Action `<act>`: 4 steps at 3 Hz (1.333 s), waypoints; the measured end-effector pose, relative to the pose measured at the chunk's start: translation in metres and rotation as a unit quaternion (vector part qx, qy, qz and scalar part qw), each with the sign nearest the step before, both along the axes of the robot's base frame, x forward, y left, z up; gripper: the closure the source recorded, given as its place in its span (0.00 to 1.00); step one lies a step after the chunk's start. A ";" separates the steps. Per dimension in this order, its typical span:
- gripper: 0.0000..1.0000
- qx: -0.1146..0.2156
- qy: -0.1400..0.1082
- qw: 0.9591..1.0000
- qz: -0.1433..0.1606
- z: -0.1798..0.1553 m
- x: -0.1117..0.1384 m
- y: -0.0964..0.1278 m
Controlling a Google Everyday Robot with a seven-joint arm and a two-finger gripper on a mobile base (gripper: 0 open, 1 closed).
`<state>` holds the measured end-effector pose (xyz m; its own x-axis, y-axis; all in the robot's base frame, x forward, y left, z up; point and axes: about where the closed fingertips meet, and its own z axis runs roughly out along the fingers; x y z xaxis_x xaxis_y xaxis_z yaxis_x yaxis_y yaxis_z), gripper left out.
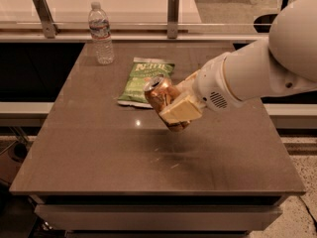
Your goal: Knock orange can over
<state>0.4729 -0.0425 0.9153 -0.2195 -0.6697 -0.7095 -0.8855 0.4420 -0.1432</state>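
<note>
The orange can (159, 95) is tilted, its silver top pointing up and to the left, and is held above the brown table (99, 152) near its middle. My gripper (176, 105) comes in from the right on a large white arm and is shut on the can, its cream fingers (181, 112) clamped on the can's lower body. The can's bottom shows below the fingers.
A green chip bag (143, 78) lies flat just behind the can. A clear plastic water bottle (101, 33) stands upright at the table's back left. A rail with metal posts (173, 8) runs behind the table. The table's front edge is near the bottom.
</note>
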 end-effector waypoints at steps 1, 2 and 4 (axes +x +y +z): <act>1.00 -0.045 0.023 0.998 -0.030 -0.009 0.004 -0.008; 1.00 -0.094 0.045 0.993 -0.054 -0.016 0.007 -0.013; 1.00 -0.217 0.087 0.970 -0.067 -0.038 0.000 0.004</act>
